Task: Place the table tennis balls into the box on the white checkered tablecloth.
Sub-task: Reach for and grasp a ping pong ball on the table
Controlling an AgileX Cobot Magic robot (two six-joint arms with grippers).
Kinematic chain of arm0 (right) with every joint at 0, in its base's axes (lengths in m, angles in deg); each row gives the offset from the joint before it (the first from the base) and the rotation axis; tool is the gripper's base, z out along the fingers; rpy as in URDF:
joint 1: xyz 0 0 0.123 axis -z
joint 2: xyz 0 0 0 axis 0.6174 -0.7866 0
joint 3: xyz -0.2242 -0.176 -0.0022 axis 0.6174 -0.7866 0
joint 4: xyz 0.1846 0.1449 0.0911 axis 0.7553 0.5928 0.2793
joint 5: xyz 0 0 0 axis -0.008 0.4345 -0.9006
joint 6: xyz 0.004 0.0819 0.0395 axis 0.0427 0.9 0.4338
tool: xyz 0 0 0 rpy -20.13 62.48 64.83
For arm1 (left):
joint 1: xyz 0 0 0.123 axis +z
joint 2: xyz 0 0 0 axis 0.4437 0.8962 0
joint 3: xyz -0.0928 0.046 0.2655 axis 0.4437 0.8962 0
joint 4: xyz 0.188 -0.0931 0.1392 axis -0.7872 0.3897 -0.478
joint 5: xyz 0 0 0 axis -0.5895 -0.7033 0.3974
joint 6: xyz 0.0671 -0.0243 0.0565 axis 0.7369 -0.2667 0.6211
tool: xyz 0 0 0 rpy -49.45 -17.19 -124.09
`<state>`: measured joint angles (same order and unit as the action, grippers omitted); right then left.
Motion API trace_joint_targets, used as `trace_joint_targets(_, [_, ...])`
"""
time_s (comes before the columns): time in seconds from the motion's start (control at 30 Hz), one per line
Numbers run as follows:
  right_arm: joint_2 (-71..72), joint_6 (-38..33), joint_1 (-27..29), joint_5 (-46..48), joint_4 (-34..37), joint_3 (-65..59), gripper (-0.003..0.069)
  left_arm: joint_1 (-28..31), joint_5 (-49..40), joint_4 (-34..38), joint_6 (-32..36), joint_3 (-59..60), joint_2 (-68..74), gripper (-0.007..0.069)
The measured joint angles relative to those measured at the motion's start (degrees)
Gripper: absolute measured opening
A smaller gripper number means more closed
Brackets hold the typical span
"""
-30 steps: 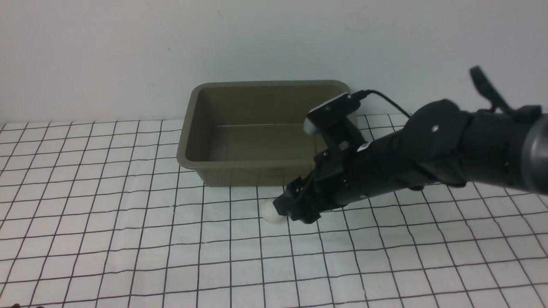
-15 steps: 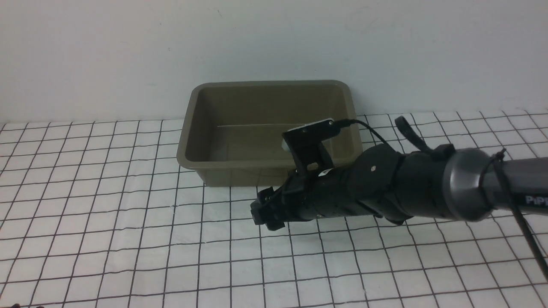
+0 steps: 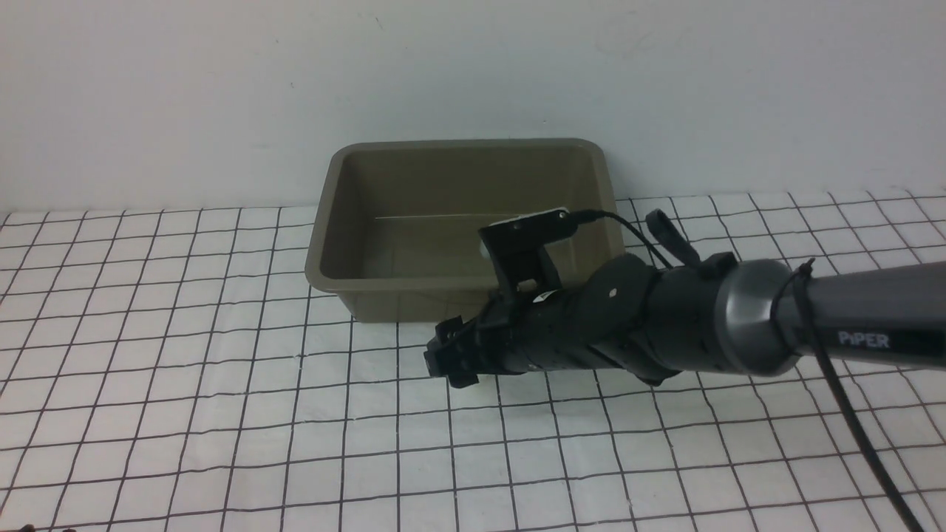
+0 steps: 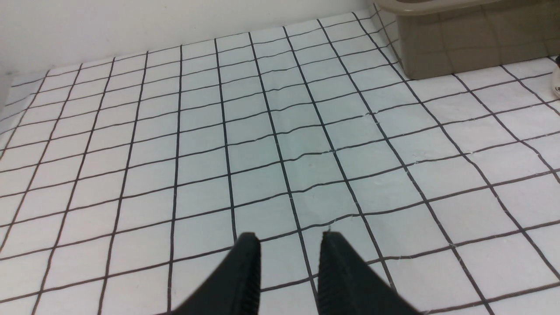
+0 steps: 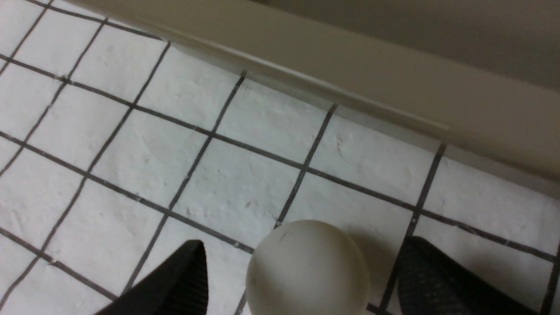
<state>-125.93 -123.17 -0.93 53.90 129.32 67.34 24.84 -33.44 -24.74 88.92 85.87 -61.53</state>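
- The right pincer (image 5: 302,245) is seen spread wide in its own wrist view, with the table tennis ball (image 5: 308,267) lying between its two black fingers (image 5: 183,280). A strip of cloth is visible on each side of the ball, so neither finger is shown touching it.
- In the front view the right pincer (image 3: 447,363) is shown low over the surface, pointing toward the robot's left. Its spread cannot be judged there, and the ball is hidden behind it.
- The ball is placed by the right wrist view on the white checkered tablecloth (image 5: 109,131), outside the box (image 5: 393,87) and near its front wall.
- Only that wall and the lip of the rim are given by the right wrist view. Most of the rim (image 3: 319,251) and the inner floor are shown by the front view alone.
- The left pincer (image 4: 289,238) is given by the left wrist view alone. It is held slightly spread above the cloth, and grid squares are seen through the gap.
- In that view the box (image 4: 459,48) is seen well apart from the left pincer. Beside it a pale rounded sliver (image 4: 556,81) is cut off by the frame's edge, and it cannot be told whether it is the ball.
- A wrist camera (image 3: 526,229) with a cable (image 3: 628,225) is carried on the right arm (image 3: 665,325), overlapping the box's front right corner in the front view.
- A plain wall (image 3: 443,74) is seen behind the box.
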Motion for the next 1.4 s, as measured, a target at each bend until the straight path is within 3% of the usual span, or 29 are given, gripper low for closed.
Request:
trace_joint_targets(0.53, [-2.78, -0.88, 0.0, 0.84, 0.26, 3.19, 0.0513, 0.0, 0.0, 0.0, -0.04, 0.0, 0.0, 0.0174])
trace_joint_targets(0.63, [-2.82, -0.46, 0.0, 1.36, 0.48, 3.25, 0.0485, 0.0, 0.0, 0.0, -0.04, 0.0, 0.0, 0.0174])
trace_joint_targets(0.83, [-2.89, 0.44, 0.0, 3.05, 0.48, 3.32, 0.0359, 0.0, 0.0, 0.0, -0.04, 0.0, 0.0, 0.0174])
trace_joint_targets(0.93, [-2.89, 0.48, 0.0, 3.99, 0.42, 3.38, 0.0353, 0.0, 0.0, 0.0, -0.04, 0.0, 0.0, 0.0174])
trace_joint_targets(1.4, [3.94, 0.43, 0.0, 16.49, -10.64, 3.43, 0.0353, 0.0, 0.0, 0.0, -0.04, 0.0, 0.0, 0.0174])
